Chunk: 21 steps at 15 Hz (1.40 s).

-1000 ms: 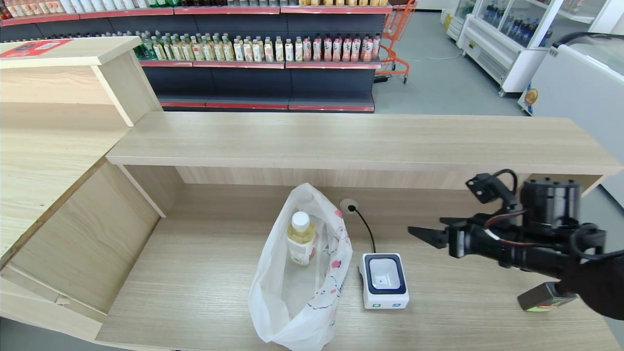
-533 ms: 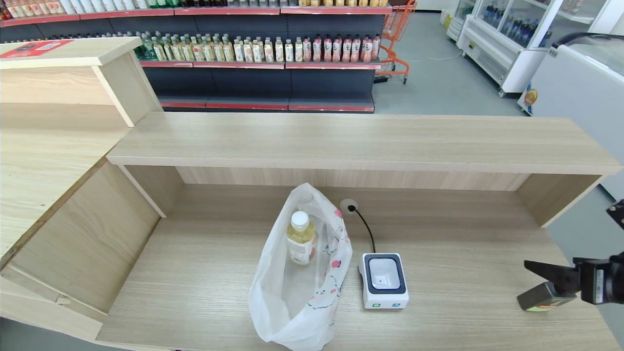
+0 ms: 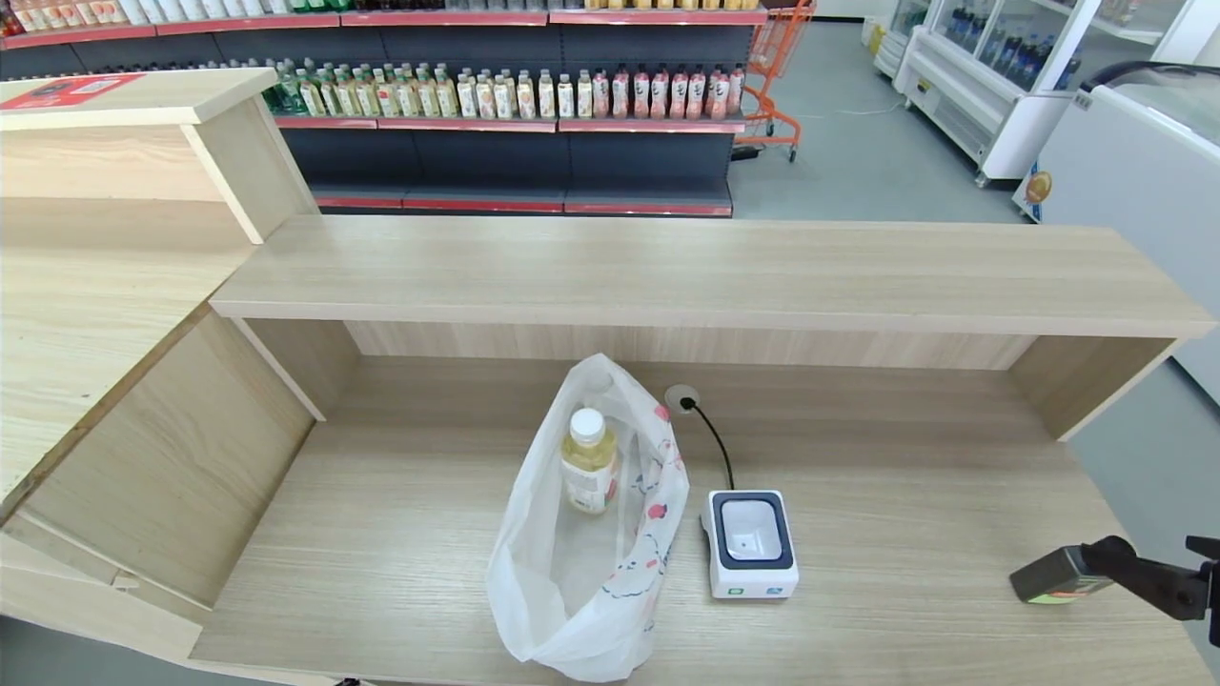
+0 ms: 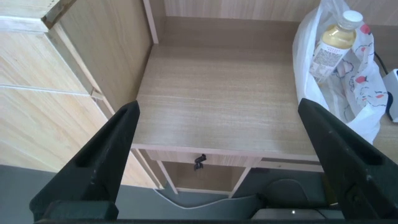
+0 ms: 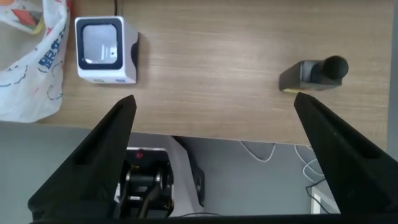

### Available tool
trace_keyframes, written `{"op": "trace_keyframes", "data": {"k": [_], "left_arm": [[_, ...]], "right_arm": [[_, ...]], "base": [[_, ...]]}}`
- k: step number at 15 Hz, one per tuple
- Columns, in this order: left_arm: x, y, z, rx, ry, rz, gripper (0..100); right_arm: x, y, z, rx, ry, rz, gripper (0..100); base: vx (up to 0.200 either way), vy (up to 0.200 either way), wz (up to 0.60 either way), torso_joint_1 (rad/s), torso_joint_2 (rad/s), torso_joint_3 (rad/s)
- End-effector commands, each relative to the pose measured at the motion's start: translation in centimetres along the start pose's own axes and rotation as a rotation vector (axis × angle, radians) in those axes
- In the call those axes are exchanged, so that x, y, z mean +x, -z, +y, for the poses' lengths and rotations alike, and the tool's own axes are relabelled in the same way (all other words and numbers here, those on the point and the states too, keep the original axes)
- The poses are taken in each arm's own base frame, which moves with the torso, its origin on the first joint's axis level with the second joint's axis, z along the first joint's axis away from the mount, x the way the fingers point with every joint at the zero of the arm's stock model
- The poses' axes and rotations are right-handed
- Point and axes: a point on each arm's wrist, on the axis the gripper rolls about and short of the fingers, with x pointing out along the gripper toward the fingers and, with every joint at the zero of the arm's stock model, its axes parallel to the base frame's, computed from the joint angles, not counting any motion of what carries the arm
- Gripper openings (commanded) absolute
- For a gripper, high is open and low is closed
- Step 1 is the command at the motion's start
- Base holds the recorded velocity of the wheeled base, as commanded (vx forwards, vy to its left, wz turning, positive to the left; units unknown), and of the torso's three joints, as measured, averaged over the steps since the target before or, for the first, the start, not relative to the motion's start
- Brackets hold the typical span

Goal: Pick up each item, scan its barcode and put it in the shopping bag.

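Note:
A white plastic shopping bag (image 3: 591, 581) lies open on the lower desk with a yellow drink bottle (image 3: 588, 467) standing inside it; the bag (image 4: 357, 93) and bottle (image 4: 333, 43) also appear in the left wrist view. A white barcode scanner (image 3: 750, 545) sits just right of the bag. A small dark pack with a green label (image 3: 1053, 577) lies near the desk's right end. My right gripper (image 3: 1172, 569) is at the frame's right edge beside that pack, open and holding nothing. From its wrist I see the gripper (image 5: 214, 102), scanner (image 5: 106, 40) and pack (image 5: 308, 74). My left gripper (image 4: 219, 107) hangs open off the desk's near left.
A raised counter top (image 3: 705, 272) runs above the back of the lower desk (image 3: 905, 495). The scanner's black cable (image 3: 713, 448) leads to a hole in the desk. A wooden side panel (image 3: 181, 457) closes the left. Shelves of bottles and freezers stand beyond.
My right arm has drawn back from above the desk, moving right and down to the frame's edge by the dark pack. Bag, bottle and scanner stay put.

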Motion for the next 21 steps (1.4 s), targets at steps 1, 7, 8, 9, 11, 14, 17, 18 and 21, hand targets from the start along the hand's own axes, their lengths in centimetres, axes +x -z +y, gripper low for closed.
{"op": "trace_keyframes", "data": {"k": [1,7,8,9,11,14,17,18,21], "left_arm": [[0.0,0.0,0.0,0.0,0.0,0.0,100],[0.0,0.0,0.0,0.0,0.001,0.0,100],[0.0,0.0,0.0,-0.002,0.001,0.0,100],[0.0,0.0,0.0,-0.002,0.0,0.0,100],[0.0,0.0,0.0,0.0,0.0,0.0,100],[0.0,0.0,0.0,-0.002,0.0,0.0,100],[0.0,0.0,0.0,0.0,0.0,0.0,100],[0.0,0.0,0.0,0.0,0.0,0.0,100],[0.0,0.0,0.0,0.0,0.0,0.0,100]], "right_arm": [[0.1,0.3,0.0,0.005,-0.003,0.014,100],[0.7,0.5,-0.7,0.001,0.037,0.05,100],[0.8,0.7,-1.1,-0.023,0.064,0.067,100],[0.9,1.0,-1.3,-0.031,0.083,0.087,100],[0.9,1.4,-1.2,-0.042,0.087,0.098,100],[0.6,2.1,-1.0,-0.079,0.082,0.111,100],[0.5,2.3,-0.9,-0.079,0.1,0.146,100],[0.5,2.5,-1.1,-0.107,0.136,0.17,100],[0.7,2.6,-1.6,-0.156,0.194,0.216,100]], "base": [[-0.2,0.0,0.0,0.022,0.0,0.007],[-0.067,-0.033,0.0,-0.005,0.0,0.0],[0.0,-0.2,0.0,0.012,0.0,0.007],[0.0,-0.2,0.0,0.027,0.01,0.002],[0.0,-0.2,0.0,0.002,0.0,0.002],[0.0,-0.2,0.0,0.009,0.0,0.001],[0.0,-0.2,0.0,0.001,0.0,0.002],[0.0,-0.2,0.0,0.002,0.0,0.007],[0.0,-0.2,0.0,0.002,0.01,0.004]]}}
